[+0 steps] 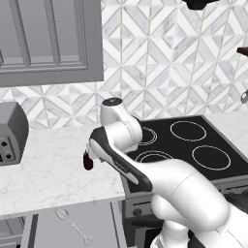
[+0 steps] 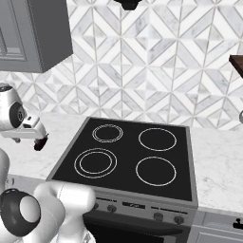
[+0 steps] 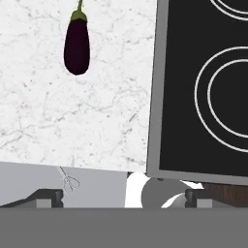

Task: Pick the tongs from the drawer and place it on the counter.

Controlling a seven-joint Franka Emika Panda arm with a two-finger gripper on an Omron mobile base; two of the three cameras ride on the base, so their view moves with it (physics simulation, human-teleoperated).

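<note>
Two dark fingertips of the hand point(image 3: 124, 196) stand wide apart, holding nothing, above the table point(image 1: 53, 169). The reach is the step in hand — the tongs point(image 1: 73, 224) lie in the open drawer point(image 1: 99, 223) (near side), so it must descend there.

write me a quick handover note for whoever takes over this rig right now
Gripper: empty, jaws spread, hanging above the counter near the stovetop.
Tongs: lying flat in the open drawer below the counter edge, untouched.
Eggplant: on the counter; not part of the job.
Done: drawer is open.
Left: reach down into the drawer, grip the tongs, lift them, set them on the counter.
</note>
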